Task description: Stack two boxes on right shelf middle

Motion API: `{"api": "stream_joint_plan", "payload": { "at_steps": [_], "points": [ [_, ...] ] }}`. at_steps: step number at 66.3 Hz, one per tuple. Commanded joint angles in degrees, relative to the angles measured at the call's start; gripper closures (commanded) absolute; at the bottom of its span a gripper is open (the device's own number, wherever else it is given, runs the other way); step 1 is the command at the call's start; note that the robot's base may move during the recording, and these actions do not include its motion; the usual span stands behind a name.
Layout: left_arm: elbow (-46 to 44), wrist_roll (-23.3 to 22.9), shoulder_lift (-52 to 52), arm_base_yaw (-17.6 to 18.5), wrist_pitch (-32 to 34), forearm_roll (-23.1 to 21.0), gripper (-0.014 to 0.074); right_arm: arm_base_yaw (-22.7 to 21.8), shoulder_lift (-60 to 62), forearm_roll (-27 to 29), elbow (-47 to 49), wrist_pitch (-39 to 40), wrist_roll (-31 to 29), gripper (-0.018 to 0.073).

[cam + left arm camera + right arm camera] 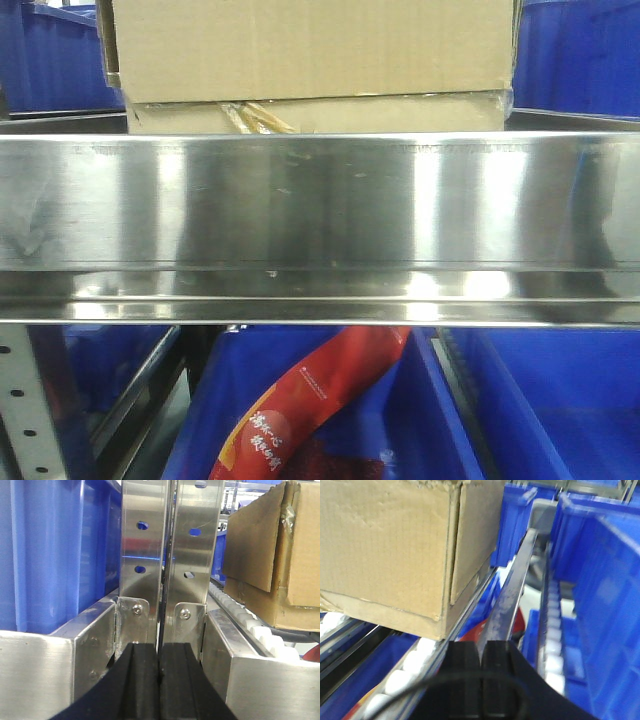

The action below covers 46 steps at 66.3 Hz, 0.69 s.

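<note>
Two plain brown corrugated cardboard boxes sit stacked on the shiny stainless-steel shelf (320, 215), the upper box (310, 45) resting directly on the lower box (320, 115), both set back just behind the broad mirror-like front lip and roughly central along it; a few pale tan strips show against the lower box's front face. Blue plastic bins (570, 55) stand on the same shelf to either side of the stack, near but apart from it. Below the lip, a red printed packet (310, 405) lies tilted in a blue bin (420, 420) on the lower level, and a grey perforated upright (25, 410) stands at the lower left corner. In the left wrist view, the left gripper (159, 680) has its black fingers pressed together with nothing between them, facing a pair of steel uprights (170, 545); white rollers (260, 632) run along the shelf bed beneath the boxes. In the right wrist view, the right gripper (481, 680) likewise has its fingers together and empty, below and beside the stack's corner
</note>
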<state>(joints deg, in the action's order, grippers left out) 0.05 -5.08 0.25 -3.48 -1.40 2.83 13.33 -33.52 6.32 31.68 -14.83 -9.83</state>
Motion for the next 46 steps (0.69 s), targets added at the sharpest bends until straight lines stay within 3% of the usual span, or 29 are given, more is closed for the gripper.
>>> {"api": "stream_joint_plan", "payload": {
  "at_steps": [1, 19, 26, 46],
  "points": [
    [-0.1, 0.1, -0.3, -0.1, 1.1, -0.1, 0.0708, -2.3, 2.7, -1.1, -2.9, 3.4, -0.3, 0.0722],
    [-0.1, 0.1, -0.3, -0.1, 1.1, -0.1, 0.0708, -11.7, 16.6, -1.1, -16.9, 10.3, 0.6, 0.0722],
    [-0.1, 0.1, -0.3, -0.1, 1.1, -0.1, 0.0708, -13.8, 21.5, -1.1, -22.6, 12.6, 3.7, 0.0722],
    [-0.1, 0.1, -0.3, -0.1, 1.1, -0.1, 0.0708, -14.3, 33.5, -1.1, -31.7, 13.6, 4.5, 0.0722]
  ]
}}
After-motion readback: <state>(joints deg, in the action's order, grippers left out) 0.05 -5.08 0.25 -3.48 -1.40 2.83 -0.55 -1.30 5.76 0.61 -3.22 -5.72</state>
